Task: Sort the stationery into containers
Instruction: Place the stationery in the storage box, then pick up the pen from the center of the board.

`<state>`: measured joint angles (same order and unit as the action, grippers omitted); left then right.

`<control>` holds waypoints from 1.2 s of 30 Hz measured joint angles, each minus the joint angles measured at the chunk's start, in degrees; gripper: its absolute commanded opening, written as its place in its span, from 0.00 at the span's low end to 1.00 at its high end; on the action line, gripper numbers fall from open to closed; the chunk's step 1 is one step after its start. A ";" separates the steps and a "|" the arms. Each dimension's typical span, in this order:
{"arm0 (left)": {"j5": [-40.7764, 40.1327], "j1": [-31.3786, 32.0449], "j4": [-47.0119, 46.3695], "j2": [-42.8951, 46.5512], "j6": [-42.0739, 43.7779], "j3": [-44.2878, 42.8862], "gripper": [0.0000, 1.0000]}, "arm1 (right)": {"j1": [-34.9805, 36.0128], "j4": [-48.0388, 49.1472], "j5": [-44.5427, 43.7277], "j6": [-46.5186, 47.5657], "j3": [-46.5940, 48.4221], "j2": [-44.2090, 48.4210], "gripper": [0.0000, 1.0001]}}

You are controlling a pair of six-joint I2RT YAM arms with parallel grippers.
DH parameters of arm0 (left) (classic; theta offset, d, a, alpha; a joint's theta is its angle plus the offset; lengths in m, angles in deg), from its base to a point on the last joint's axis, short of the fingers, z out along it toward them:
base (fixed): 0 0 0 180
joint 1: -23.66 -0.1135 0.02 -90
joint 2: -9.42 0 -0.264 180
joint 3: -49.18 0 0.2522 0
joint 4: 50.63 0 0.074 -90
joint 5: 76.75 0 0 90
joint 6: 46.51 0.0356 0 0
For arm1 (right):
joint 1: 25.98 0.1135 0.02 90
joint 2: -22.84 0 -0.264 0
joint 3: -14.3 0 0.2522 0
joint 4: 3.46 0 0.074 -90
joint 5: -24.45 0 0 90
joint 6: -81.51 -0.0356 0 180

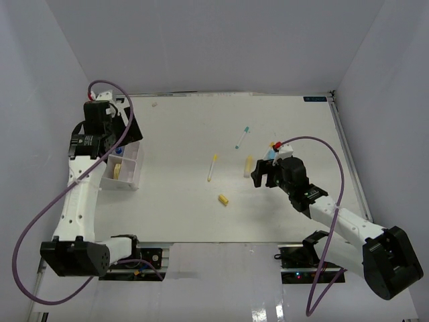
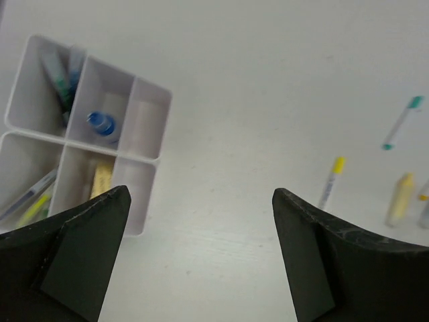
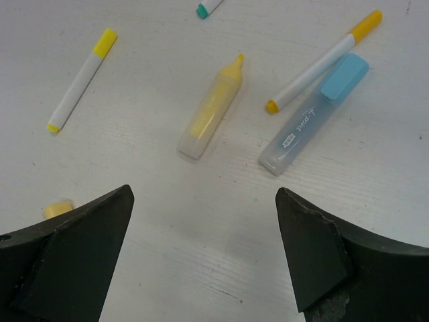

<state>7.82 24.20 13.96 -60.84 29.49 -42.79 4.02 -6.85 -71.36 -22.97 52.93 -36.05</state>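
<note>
I see the white, walled table (image 1: 181,208) with the tray (image 1: 122,185) at nine o'clock, pens (image 1: 212,168) toward three; left gripper (image 2: 201,194) and right gripper (image 3: 204,193) gape empty.

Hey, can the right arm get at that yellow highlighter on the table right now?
Probably yes. The right gripper hangs open just short of the yellow highlighter, with bare table between them. The clear tube lies beside it, apart, so it shouldn't block.
</note>
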 measured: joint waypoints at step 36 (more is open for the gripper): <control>-5.66 38.66 -14.80 -50.56 -15.15 -12.20 0.61 | -0.31 -6.99 -14.67 0.07 -0.98 5.73 0.93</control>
<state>2.16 62.86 -0.84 -111.39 14.34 -54.99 3.72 -13.84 -86.02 -22.91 51.94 -30.32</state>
